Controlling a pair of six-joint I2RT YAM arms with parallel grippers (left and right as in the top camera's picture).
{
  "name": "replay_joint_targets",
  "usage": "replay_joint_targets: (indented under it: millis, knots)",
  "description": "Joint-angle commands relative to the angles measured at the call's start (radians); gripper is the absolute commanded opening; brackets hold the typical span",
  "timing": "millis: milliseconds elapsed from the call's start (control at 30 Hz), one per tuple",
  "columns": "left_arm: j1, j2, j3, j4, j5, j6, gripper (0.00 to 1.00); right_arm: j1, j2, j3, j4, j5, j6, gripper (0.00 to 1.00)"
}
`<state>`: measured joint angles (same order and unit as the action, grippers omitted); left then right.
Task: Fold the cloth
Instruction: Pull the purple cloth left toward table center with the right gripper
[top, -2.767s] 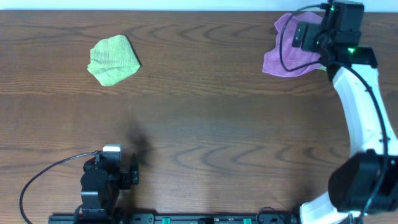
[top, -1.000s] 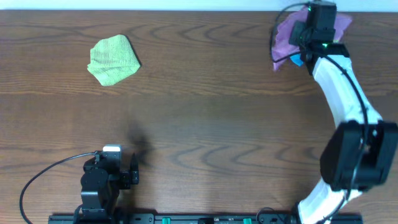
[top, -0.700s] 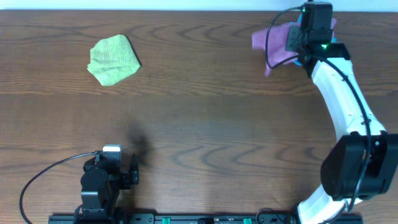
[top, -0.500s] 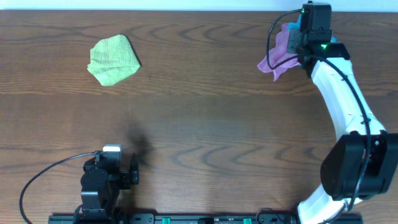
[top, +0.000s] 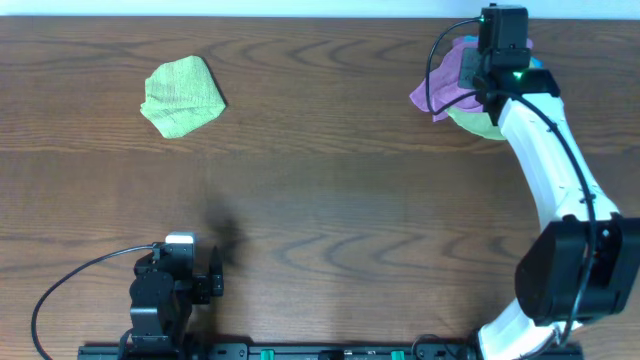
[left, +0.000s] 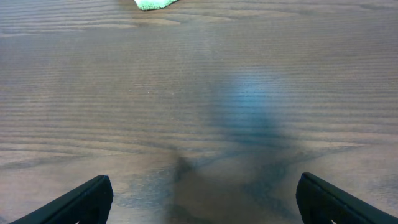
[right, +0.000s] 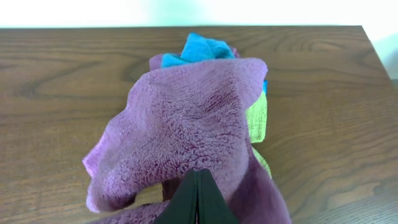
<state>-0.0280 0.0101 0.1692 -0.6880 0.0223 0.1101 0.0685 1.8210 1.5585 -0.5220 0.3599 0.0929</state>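
Observation:
The purple cloth (top: 438, 90) hangs bunched at the table's far right back corner. My right gripper (top: 472, 80) is shut on it. In the right wrist view the shut fingertips (right: 198, 173) pinch an upper fold of this cloth (right: 186, 112), which drapes down on both sides. My left gripper (top: 214, 276) sits by the near left edge, far from the cloth. Its jaws stand open over bare wood (left: 205, 184) with nothing between them.
Beneath the purple cloth lie a lime cloth (top: 480, 122) and a blue cloth (right: 200, 47). A folded green cloth (top: 182, 95) rests at the back left, its edge showing in the left wrist view (left: 152, 4). The table's back edge runs just behind the right gripper.
The right arm has barely moved at the corner, and its gripper has shut on the purple cloth. The cloth now hangs bunched, and the lime cloth beneath shows. The left arm has not moved.

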Motion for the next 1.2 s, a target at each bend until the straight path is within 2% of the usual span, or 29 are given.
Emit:
replay_joint_targets:
  millis: [0, 200, 367, 467, 567, 700, 900, 1167]
  knots:
    - [0.003, -0.006, -0.01, -0.013, -0.004, 0.018, 0.95, 0.023, -0.068, 0.011, -0.006, 0.018, -0.005, 0.01]
    - [0.003, -0.006, -0.01, -0.012, -0.004, 0.018, 0.96, 0.066, -0.116, 0.011, -0.045, 0.002, -0.001, 0.01]
    - [0.003, -0.006, -0.01, -0.013, -0.004, 0.018, 0.96, 0.188, -0.207, 0.012, -0.101, -0.006, -0.001, 0.02]
    - [0.003, -0.006, -0.01, -0.012, -0.004, 0.018, 0.95, 0.264, -0.248, 0.012, -0.206, -0.055, 0.014, 0.02]
    - [0.003, -0.006, -0.01, -0.012, -0.004, 0.018, 0.95, 0.326, -0.272, 0.012, -0.346, -0.1, 0.096, 0.02]
    - [0.003, -0.006, -0.01, -0.013, -0.007, 0.018, 0.95, 0.381, -0.294, 0.012, -0.428, -0.209, 0.136, 0.01]
    - [0.003, -0.006, -0.01, -0.013, -0.007, 0.018, 0.95, 0.446, -0.3, 0.012, -0.436, -0.367, 0.135, 0.02]
    - [0.003, -0.006, -0.01, -0.013, -0.007, 0.018, 0.95, 0.487, -0.275, 0.012, -0.332, -0.416, 0.066, 0.02]
